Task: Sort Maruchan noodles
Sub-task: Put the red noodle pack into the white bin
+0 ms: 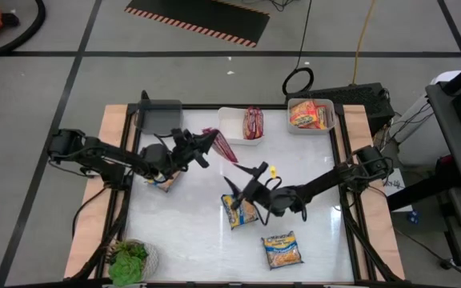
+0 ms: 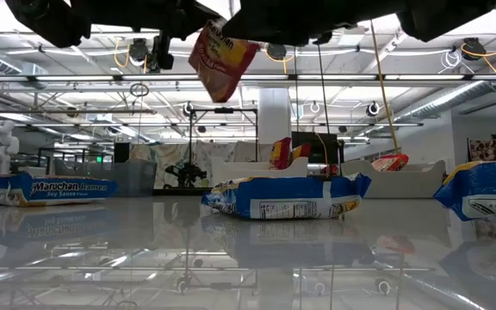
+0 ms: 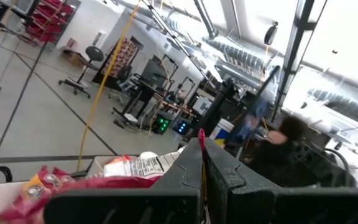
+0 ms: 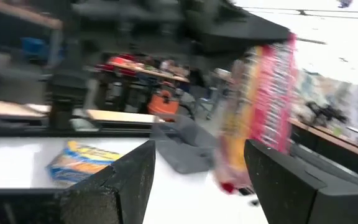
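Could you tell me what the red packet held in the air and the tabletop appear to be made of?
Red-and-pink noodle packet: seemingly thin glossy plastic film, since it hangs creased. White tabletop: a smooth glossy sheet, possibly laminate or acrylic, since it mirrors the ceiling lights and packets.

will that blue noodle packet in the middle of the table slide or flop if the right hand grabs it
The blue packet likely slides: it lies on a glossy, mirror-like table. It probably holds its shape, since it sits puffed and blocky in the low view. It seems light, judging by the red packet hanging from the left hand by one edge.
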Robot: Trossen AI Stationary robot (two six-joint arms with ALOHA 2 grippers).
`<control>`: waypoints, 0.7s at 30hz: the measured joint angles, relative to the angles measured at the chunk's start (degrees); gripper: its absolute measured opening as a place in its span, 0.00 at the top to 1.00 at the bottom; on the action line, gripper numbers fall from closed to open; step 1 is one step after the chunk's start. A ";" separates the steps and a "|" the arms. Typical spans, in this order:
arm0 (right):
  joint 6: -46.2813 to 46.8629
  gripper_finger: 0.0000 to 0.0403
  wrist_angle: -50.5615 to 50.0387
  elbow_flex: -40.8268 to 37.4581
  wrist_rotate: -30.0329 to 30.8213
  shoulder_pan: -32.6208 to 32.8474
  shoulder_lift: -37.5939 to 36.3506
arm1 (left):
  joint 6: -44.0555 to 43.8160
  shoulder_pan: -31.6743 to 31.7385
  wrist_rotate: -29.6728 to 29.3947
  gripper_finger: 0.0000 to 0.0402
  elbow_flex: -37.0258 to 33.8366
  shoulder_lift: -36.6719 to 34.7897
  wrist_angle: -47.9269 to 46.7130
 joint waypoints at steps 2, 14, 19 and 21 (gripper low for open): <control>1.71 0.41 0.44 -0.07 3.80 -0.05 -0.02 | 0.31 -0.63 0.02 1.00 0.00 0.00 -0.02; 12.63 0.41 -0.54 -0.90 10.03 1.16 0.22 | 3.41 -2.87 0.00 1.00 0.00 0.00 -0.06; 12.46 0.41 0.78 -0.92 11.00 0.88 0.22 | 3.52 -2.87 -0.02 1.00 0.00 0.00 -0.09; 13.39 0.41 0.77 -0.92 9.95 0.15 0.22 | 3.66 -2.67 -0.02 1.00 0.00 0.00 -0.09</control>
